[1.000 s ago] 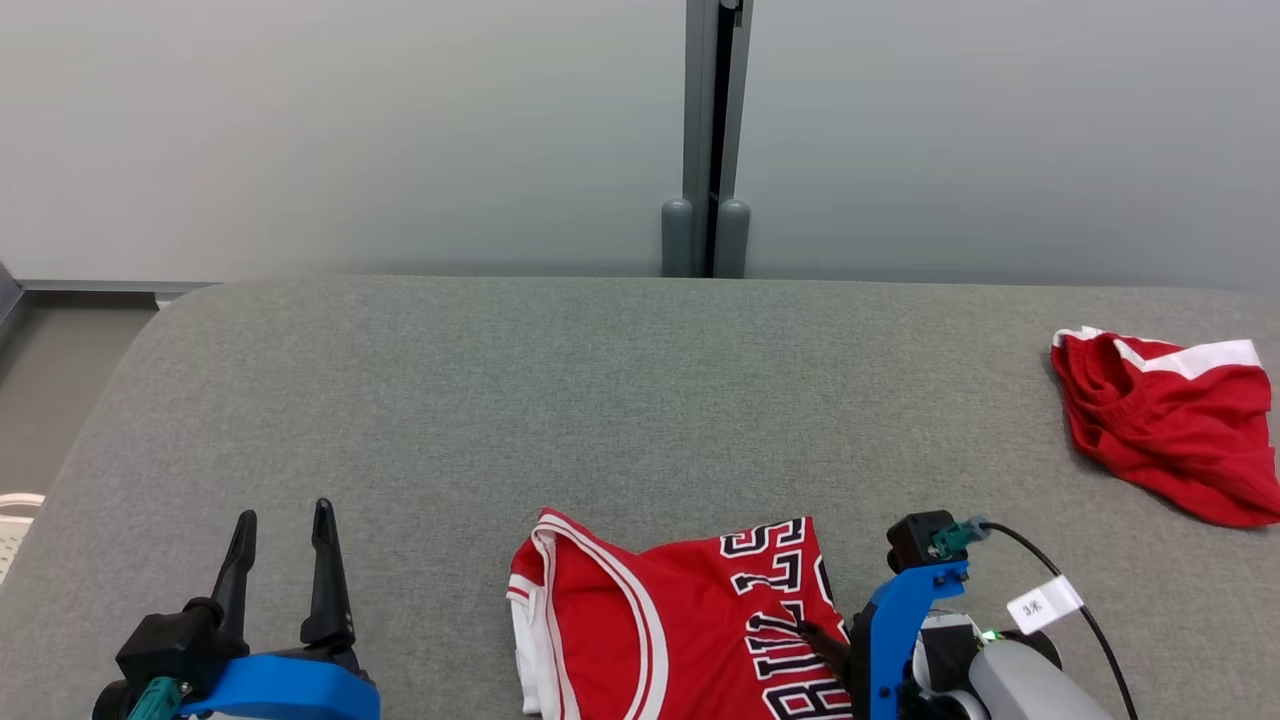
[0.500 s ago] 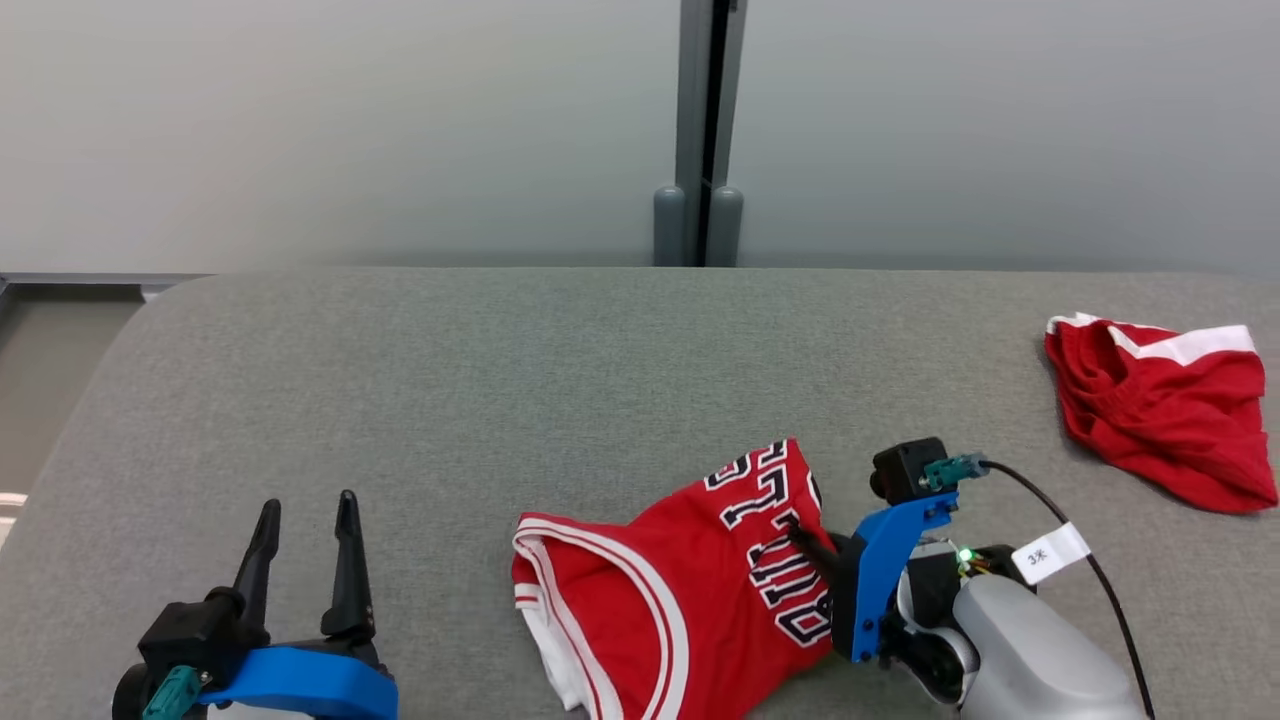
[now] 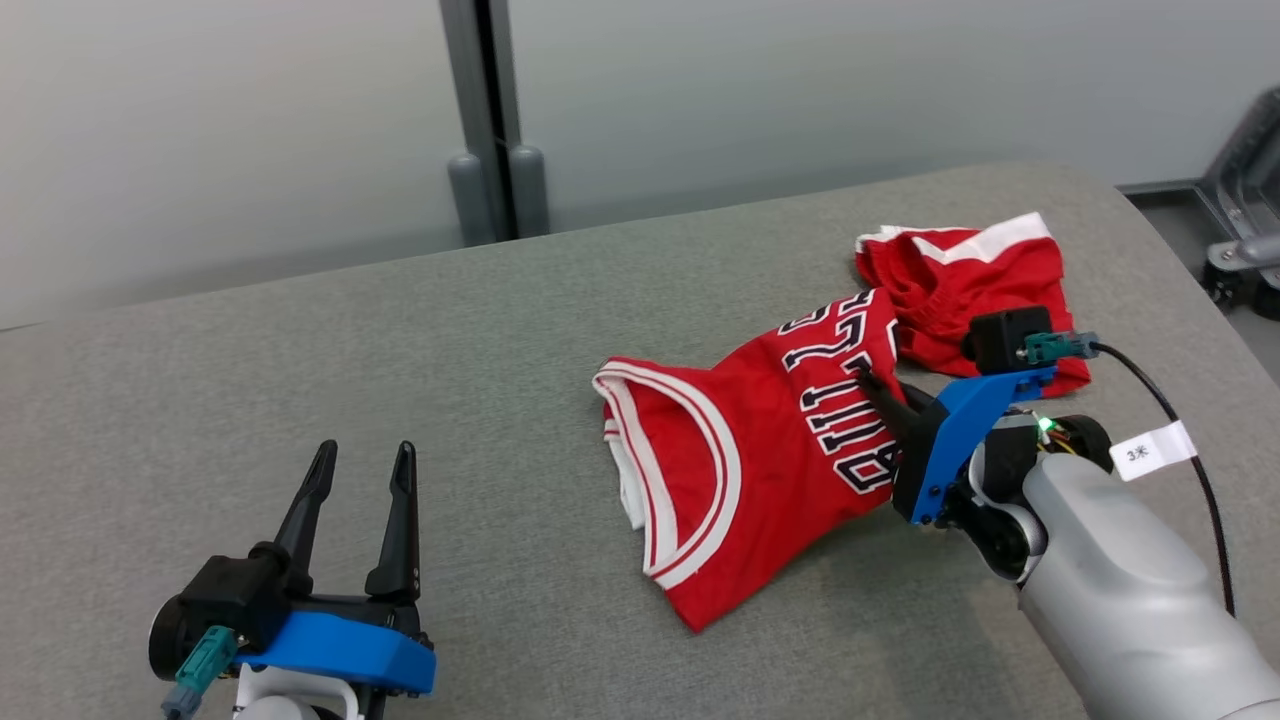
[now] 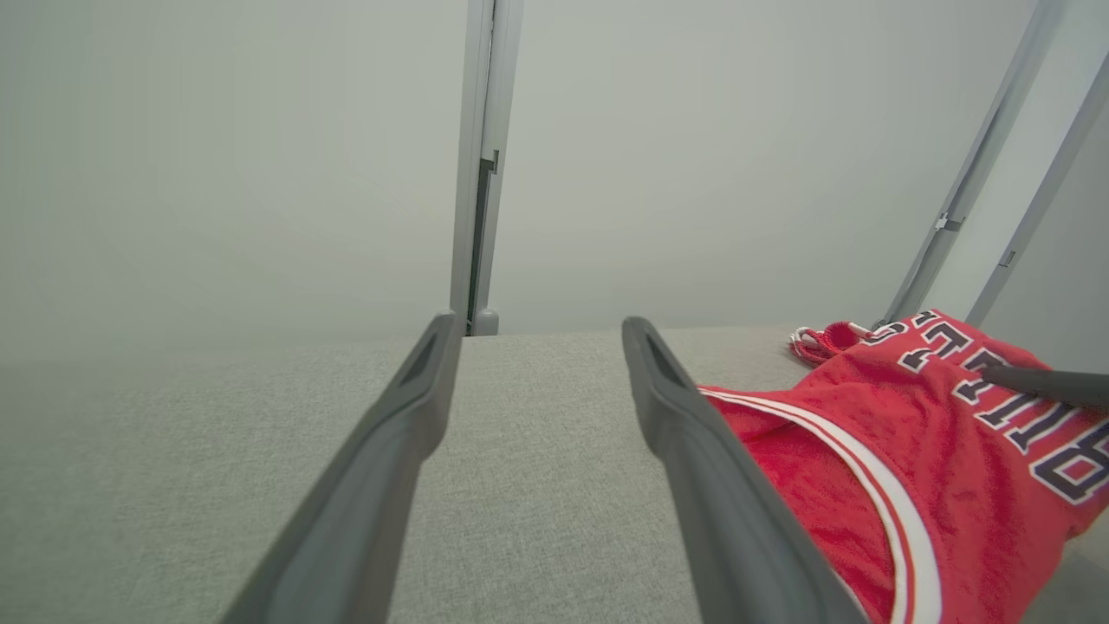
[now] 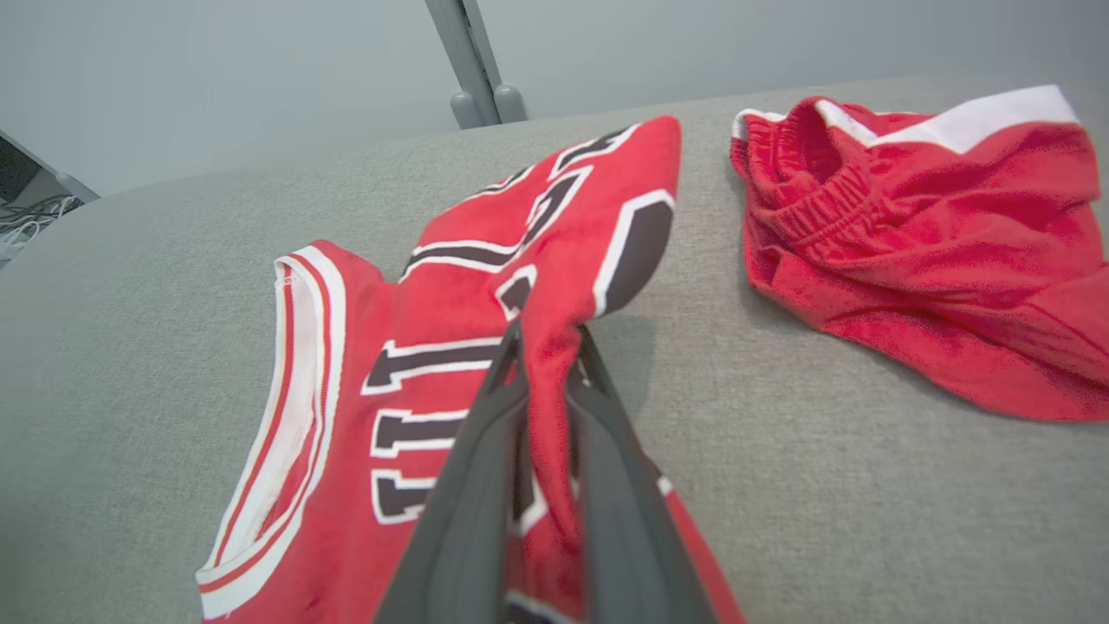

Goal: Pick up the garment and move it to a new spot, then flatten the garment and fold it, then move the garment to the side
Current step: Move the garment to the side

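The garment, a red jersey (image 3: 760, 450) with white trim and dark lettering, lies on the grey table (image 3: 400, 350) right of centre. My right gripper (image 3: 868, 378) is shut on a fold of its lettered side, and the pinched cloth rises between the fingers (image 5: 546, 334) above the table. The rest of the jersey (image 5: 346, 364) drapes down to the surface, neckline toward the left. My left gripper (image 3: 362, 455) stands open at the lower left, apart from the jersey (image 4: 910, 451), with nothing between its fingers (image 4: 539, 329).
Red shorts (image 3: 960, 280) with a white band lie crumpled just beyond the jersey's lifted edge, also in the right wrist view (image 5: 910, 234). A grey post (image 3: 490, 120) stands behind the table. The table's rounded right corner and some equipment (image 3: 1240, 200) are at far right.
The head camera has swung to the right. My right gripper has shut on the jersey's lettered side and drawn it up and toward the shorts. The left gripper stays open.
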Available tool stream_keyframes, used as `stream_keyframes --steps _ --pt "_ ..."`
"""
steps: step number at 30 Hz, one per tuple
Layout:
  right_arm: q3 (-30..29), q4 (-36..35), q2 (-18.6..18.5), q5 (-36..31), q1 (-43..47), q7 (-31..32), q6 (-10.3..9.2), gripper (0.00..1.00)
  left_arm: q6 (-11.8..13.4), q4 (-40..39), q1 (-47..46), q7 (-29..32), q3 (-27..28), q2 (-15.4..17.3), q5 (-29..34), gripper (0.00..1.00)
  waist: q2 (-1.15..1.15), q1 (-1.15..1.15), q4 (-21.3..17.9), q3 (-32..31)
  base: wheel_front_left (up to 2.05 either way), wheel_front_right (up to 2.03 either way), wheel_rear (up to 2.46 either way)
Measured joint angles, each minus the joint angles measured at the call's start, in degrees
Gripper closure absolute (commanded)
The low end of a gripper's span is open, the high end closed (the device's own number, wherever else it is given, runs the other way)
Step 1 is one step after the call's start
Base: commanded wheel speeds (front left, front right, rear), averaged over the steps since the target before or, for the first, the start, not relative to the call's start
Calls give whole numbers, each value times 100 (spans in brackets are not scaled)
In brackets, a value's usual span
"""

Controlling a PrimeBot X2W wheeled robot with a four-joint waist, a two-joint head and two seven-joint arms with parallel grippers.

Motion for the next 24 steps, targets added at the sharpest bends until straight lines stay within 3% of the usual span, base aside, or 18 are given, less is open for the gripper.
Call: stream_keyframes --steps 6,17,24 --pt "-98 30 -119 214 -209 -293 0 100 0 -41 -142 0 -187 178 -75 0 0 0 -353 301 0 0 0" --pt "-303 229 -808 222 -1813 -459 0 100 0 -102 -874 35 -446 460 -88 0 1 2 -305 1483 0 0 0" --pt "-673 1133 -967 -304 -2581 -492 0 100 4 -33 -1045 29 -348 613 -88 0 1 2 -227 2157 0 0 0"
